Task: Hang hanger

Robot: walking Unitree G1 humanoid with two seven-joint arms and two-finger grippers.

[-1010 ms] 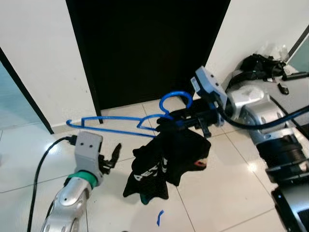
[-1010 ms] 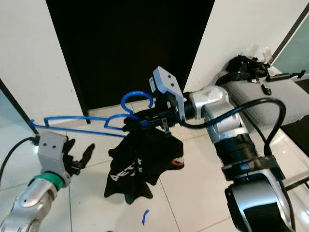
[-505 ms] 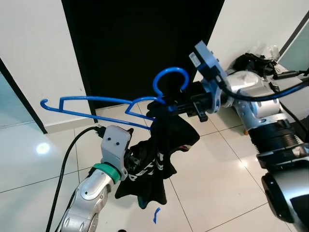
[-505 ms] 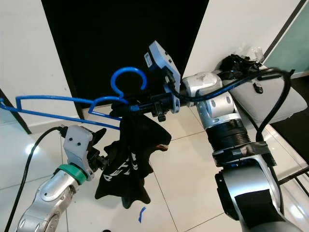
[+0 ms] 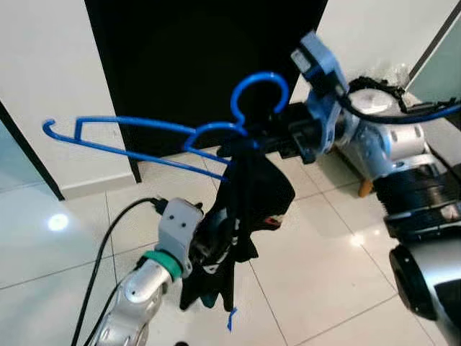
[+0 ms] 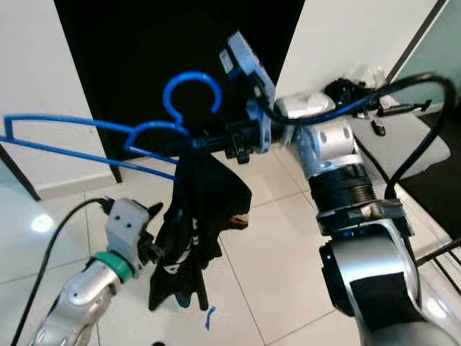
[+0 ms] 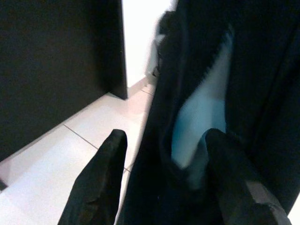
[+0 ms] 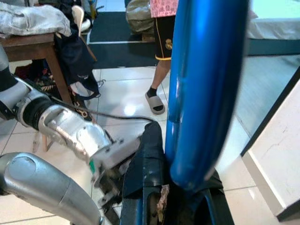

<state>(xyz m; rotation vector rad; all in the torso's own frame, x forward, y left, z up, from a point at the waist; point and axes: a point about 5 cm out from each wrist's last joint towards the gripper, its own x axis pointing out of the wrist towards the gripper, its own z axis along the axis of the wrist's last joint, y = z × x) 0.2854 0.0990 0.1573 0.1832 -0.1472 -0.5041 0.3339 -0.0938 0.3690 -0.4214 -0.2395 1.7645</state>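
Note:
A blue wire hanger (image 5: 144,137) is held level in front of a black door, its hook (image 5: 259,90) pointing up. My right gripper (image 5: 243,146) is shut on the hanger's neck just below the hook. A black garment (image 5: 252,198) with white lettering droops from that spot in a bunch. My left gripper (image 5: 216,238) reaches from the left into the garment's lower folds. In the left wrist view its fingers (image 7: 101,183) stand open with the black cloth (image 7: 197,117) between them. The right wrist view has the blue hanger (image 8: 206,93) close up and my left arm (image 8: 70,133) to the left of it.
The black door (image 5: 209,50) stands between white walls. A dark bundle of cables and bags (image 5: 378,72) lies at the right. A scrap of blue tape (image 5: 230,319) is on the tiled floor. A person's legs (image 8: 157,89) and a cluttered wooden table (image 8: 33,44) lie behind.
My right arm has lifted the hanger and garment higher. My left gripper, apart from the cloth a second ago, has moved right into the garment's lower folds.

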